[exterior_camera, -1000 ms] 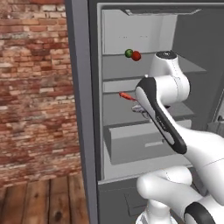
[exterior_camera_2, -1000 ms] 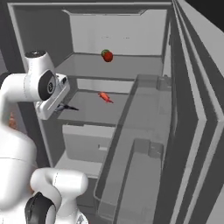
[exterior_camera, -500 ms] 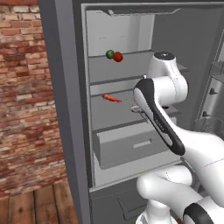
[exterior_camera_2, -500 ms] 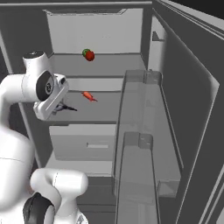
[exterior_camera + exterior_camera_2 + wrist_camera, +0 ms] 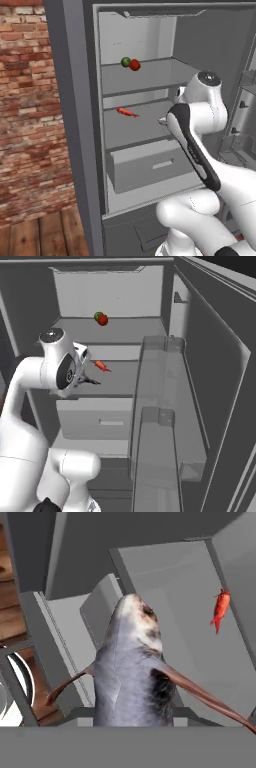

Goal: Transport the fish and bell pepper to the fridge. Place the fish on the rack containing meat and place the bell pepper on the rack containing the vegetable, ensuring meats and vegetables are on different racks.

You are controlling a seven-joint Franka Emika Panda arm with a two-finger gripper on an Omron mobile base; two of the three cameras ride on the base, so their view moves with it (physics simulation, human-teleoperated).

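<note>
**Fish pinched in gripper, held in front of the fridge's middle shelf**

The slim dark grey fish (image 5: 131,677) with pale head and reddish fins sits clamped between the fingertips of the two-finger gripper (image 5: 86,381), jaws pressed onto its body. In the hand view it rises straight up from the fingertips, head pointing away from the hand. In the right base view its dark tip pokes out of the gripper toward the shelf.

The small red-orange strip of meat (image 5: 127,112) lies on the middle flat grey shelf (image 5: 145,127), apart from the fish, further in and to the side.

One level up, the round red bell pepper (image 5: 135,65) sits on the uppermost flat grey shelf (image 5: 150,75), touching the small round green vegetable (image 5: 125,62).

Tall dark grey fridge (image 5: 70,125) stands open, pale grey drawer (image 5: 145,170) below the middle shelf, brick wall (image 5: 30,110) to its left.
</note>
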